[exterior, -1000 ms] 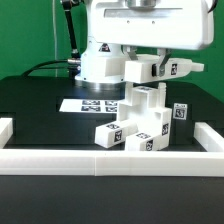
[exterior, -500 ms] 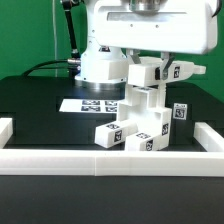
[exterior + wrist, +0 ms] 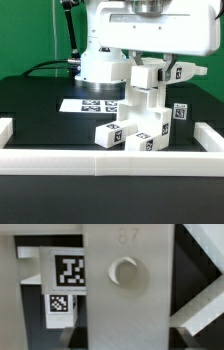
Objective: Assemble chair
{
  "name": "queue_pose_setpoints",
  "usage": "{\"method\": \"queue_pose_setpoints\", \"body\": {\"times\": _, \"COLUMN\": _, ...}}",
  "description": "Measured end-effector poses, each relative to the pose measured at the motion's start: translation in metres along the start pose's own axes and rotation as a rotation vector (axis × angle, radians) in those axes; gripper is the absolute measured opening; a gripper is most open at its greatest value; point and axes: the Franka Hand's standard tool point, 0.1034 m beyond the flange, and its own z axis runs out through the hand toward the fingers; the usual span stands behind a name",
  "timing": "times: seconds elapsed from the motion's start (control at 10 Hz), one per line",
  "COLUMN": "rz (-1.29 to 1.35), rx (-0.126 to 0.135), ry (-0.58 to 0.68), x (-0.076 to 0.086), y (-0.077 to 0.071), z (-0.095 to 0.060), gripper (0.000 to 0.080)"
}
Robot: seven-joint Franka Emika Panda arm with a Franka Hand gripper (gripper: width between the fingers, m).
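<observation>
"Chair (image 3: 140,125) first, please: where does it stand now? I cannot see well from my place."

"Let me begin at the hand. The gripper (image 3: 150,63) points straight down, and its jaws are closed on a white slab (image 3: 142,74). I say closed on it because the slab sits up between the fingers, high above the table (image 3: 40,100). In the wrist view this slab fills the middle, with a round recess (image 3: 125,272) in its face, so it is very close to that camera."

"And the chair itself?"

"It is directly under the hand, on the black table, as a stepped white group of blocks with small tags. Two upright posts rise from it, and the slab is exactly above these posts. Whether it touches or is just apart, I cannot tell. It is white on white there."

"So which way must the hand go?"

"Down, I think, along the posts' long axis, which is vertical. There is only one arm, so there is no choice of hand. The marker board (image 3: 88,104) lies behind, toward the exterior view's left, apart from the chair. The long rail (image 3: 60,160) runs near, in front."

"What can go wrong?"

"If the slab is a little tilted, it may not seat well, in my opinion."
</observation>
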Motion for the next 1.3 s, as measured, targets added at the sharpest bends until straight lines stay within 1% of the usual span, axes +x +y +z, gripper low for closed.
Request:
{"method": "queue_pose_setpoints", "body": {"times": 0.4, "rz": -0.004, "rx": 0.002, "ry": 0.003, "x": 0.0002, "y": -0.0027, "z": 0.0006, "gripper": 0.029}}
{"method": "queue_pose_setpoints", "body": {"times": 1.1, "rz": -0.006, "rx": 0.003, "ry": 0.005, "x": 0.0006, "y": -0.0029, "z": 0.0008, "gripper": 0.029}}
{"method": "queue_pose_setpoints", "body": {"times": 1.3, "rz": -0.009, "rx": 0.008, "ry": 0.014, "x": 0.0028, "y": -0.003, "z": 0.0012, "gripper": 0.029}}
